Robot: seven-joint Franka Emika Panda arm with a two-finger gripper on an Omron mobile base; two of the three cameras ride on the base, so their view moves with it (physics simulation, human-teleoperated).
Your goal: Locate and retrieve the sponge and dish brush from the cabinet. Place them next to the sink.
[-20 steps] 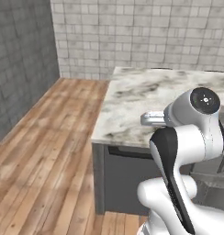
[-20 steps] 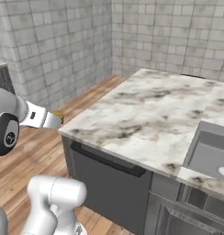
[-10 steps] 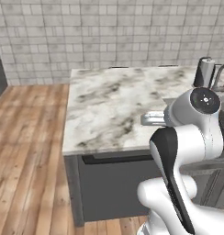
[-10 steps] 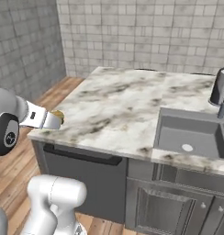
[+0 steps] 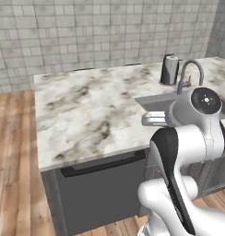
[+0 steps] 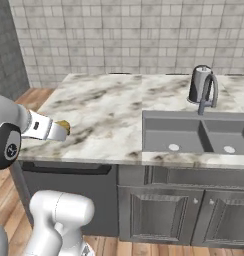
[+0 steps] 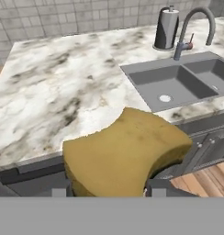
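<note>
The yellow-brown sponge [image 7: 125,151] sits between my gripper's [image 7: 109,189] two dark fingertips, which are shut on it. From the right base view the gripper [image 6: 60,131] hangs over the front left edge of the marble counter, the sponge [image 6: 64,125] poking out of its tip. The grey steel sink [image 6: 159,125] lies to the right of it, with a curved tap [image 6: 210,92] behind the basin. The hand view shows the sink [image 7: 146,75] and tap [image 7: 193,28] ahead and to the right. The dish brush is out of view.
A dark paper towel holder [image 6: 198,83] stands behind the sink, next to the tap, also seen in the left base view. White-brown marble counter [image 5: 86,115] spreads left of the sink [image 5: 153,102]. Grey base cabinets [image 6: 159,215] sit below; a tiled wall runs behind.
The whole picture has shifted: the base has moved, bringing the sink, tap and paper towel holder into view. The sponge stays in the gripper.
</note>
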